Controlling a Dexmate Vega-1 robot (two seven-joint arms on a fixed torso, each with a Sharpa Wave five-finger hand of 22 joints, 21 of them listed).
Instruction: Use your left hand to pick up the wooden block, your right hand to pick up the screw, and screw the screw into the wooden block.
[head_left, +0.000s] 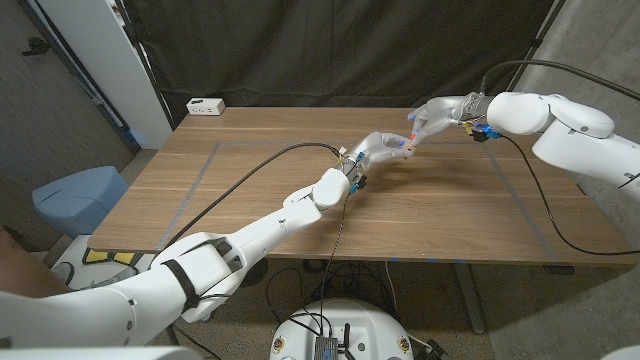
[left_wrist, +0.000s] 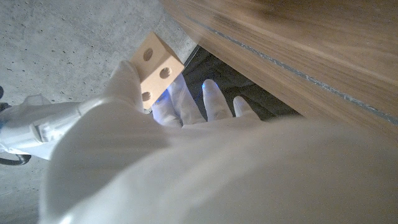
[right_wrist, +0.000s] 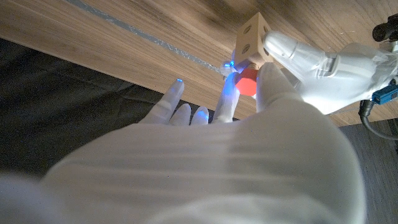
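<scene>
Wooden table (head_left: 250, 190), black curtain (head_left: 330, 50) behind, grey floor (head_left: 30, 130).

Both arms reach over mid-table, left hand (head_left: 377, 150) and right hand (head_left: 432, 117) meeting fingertip to fingertip, fingers pinched.

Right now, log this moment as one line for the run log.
left hand: holds wooden block above table | right hand: holds red-headed screw at block | stage: hands meeting, screwing in | white box: table's far corner

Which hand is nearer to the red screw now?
Right. The right hand pinches the screw against the wooden block; the left hand grips the block's far side, not the screw.
</scene>
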